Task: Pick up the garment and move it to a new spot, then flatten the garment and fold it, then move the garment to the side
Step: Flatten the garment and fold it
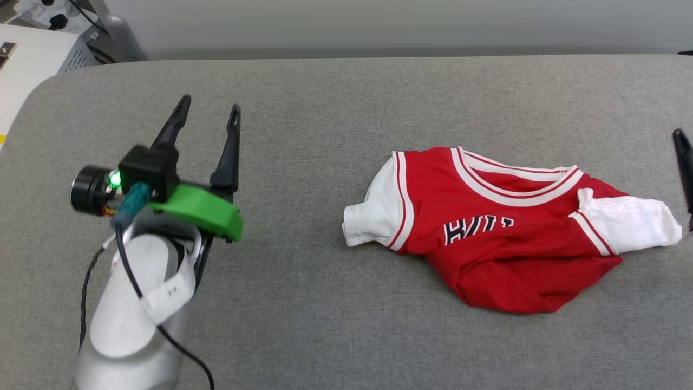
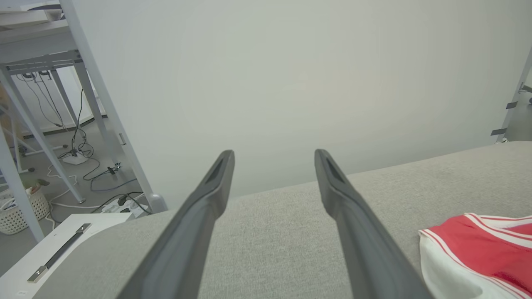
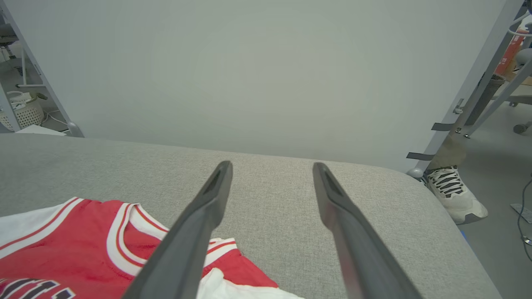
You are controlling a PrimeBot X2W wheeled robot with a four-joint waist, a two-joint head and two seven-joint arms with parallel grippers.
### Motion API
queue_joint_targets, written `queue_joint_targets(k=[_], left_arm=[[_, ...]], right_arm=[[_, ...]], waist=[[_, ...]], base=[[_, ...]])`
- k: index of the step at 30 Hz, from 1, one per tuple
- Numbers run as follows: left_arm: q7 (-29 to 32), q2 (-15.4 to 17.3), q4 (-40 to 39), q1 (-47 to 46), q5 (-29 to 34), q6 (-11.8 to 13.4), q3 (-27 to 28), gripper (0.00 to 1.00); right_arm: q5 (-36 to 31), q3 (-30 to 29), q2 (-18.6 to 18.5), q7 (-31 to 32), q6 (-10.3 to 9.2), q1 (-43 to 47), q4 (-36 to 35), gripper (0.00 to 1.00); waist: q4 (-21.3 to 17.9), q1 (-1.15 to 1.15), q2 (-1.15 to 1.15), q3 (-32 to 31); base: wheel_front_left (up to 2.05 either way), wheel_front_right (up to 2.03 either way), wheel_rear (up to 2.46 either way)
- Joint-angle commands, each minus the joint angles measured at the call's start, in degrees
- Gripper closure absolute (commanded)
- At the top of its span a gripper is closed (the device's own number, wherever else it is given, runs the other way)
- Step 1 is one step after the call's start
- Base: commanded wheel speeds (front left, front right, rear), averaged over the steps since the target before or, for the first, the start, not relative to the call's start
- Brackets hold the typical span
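- Container: white perforated plastic basket [image 2: 16, 211] on the floor, lower left of the left wrist view. It shows again at the upper left of the right wrist view [image 3: 23, 110]. Something lies at its rim, but the contents are too small to make out.
- Work surface: grey fabric-covered table with rounded corners [image 1: 325, 108], spanning the head view.
- Task item: red jersey-style T-shirt with white short sleeves and red-and-white striped trim [image 1: 503, 238]. It lies crumpled on the table, right of centre in the head view.
  - Neck opening towards the top of the frame, one white sleeve out to each side, hem bunched towards the bottom.
  - The black white-outlined lettering is partly swallowed by a fold.
  - One sleeve and shoulder show at the lower right of the left wrist view [image 2: 478, 249]. The collar shows at the lower left of the right wrist view [image 3: 75, 241].
- Left gripper [image 1: 208, 108]: left side of the head view, well apart from the shirt. Fingers are spread wide, with nothing between them and bare table beneath [image 2: 274, 154].
- Right gripper [image 3: 272, 165]: released, fingers spread wide, nothing grasped.
  - One dark finger [image 1: 684, 162] shows at the right edge of the head view, near the end of the right-hand sleeve.
  - In its own wrist view one finger crosses in front of the collar. It is well above the shirt, not touching it.
- A foot in a white sneaker with dark laces [image 3: 453, 191] stands on the floor beyond the table corner, right side of the right wrist view.
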Motion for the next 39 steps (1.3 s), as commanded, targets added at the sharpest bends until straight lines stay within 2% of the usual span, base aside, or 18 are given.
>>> queue_joint_targets(k=[1,4,8,14,18,25,30,34,35,36,39], left_arm=[[2.1,1.1,0.7,-3.4,-1.4,-0.3,-1.7,0.00],[8.1,3.5,2.1,-10.0,-6.3,-0.3,-8.6,0.00],[18.3,5.5,4.6,-18.0,-15.6,-0.3,-17.4,0.00],[36.5,6.6,8.0,-28.3,-28.6,-0.4,-32.4,0.00],[44.9,6.6,10.7,-33.4,-34.8,-0.4,-40.6,0.00],[49.6,7.1,16.8,-37.5,-38.9,-0.4,-53.0,0.00],[49.3,7.8,20.8,-36.6,-40.5,-0.4,-60.8,0.00],[47.4,8.8,23.0,-35.8,-41.2,-0.4,-63.9,0.00],[46.6,9.0,23.0,-35.6,-41.5,-0.4,-64.4,0.41],[45.3,9.2,23.0,-35.6,-41.8,-0.4,-64.6,1.00],[40.5,10.2,22.6,-36.6,-43.0,-0.4,-64.9,1.00]], right_arm=[[-3.1,-2.2,2.7,-0.3,-0.04,3.2,-2.6,0.00],[-9.4,-7.4,7.7,-0.3,-0.04,8.4,-9.2,0.00],[-14.5,-10.3,12.0,0.5,-0.04,12.6,-15.7,0.00],[-18.6,-10.8,15.8,3.8,-0.04,14.5,-21.4,0.00],[-19.8,-9.7,16.7,4.5,-0.04,13.6,-22.4,0.00],[-20.5,-7.2,17.5,4.2,-0.04,10.2,-21.5,0.00],[-20.9,-5.6,17.7,3.4,-0.04,8.3,-19.5,0.00],[-21.2,-5.1,17.5,2.7,-0.04,7.6,-18.3,0.00],[-21.2,-5.0,17.5,2.5,-0.04,7.6,-17.9,0.00],[-21.2,-5.1,17.4,2.4,-0.04,7.6,-17.7,0.00],[-21.2,-5.7,17.1,1.8,-0.04,8.1,-17.1,0.00]], waist=[[-0.6,0.00,0.00,0.4],[-1.1,0.00,0.00,1.1],[-1.7,0.00,0.00,2.2],[-3.1,0.00,0.00,4.8],[-4.3,0.00,0.00,7.1],[-7.0,0.00,0.00,10.9],[-8.1,0.00,0.00,12.4],[-8.3,0.00,0.00,12.6],[-8.2,0.00,0.00,12.5],[-8.1,0.00,0.00,12.3],[-7.1,0.00,0.00,11.0]], base=[[0.00,0.00,0.00],[0.00,0.00,0.00],[0.00,0.00,0.00],[0.00,0.00,0.00],[0.00,0.00,0.00],[0.00,0.00,0.00],[0.00,0.00,0.00],[0.00,0.00,0.00],[0.00,0.00,0.00],[0.00,0.00,0.00],[0.00,0.00,0.00]])
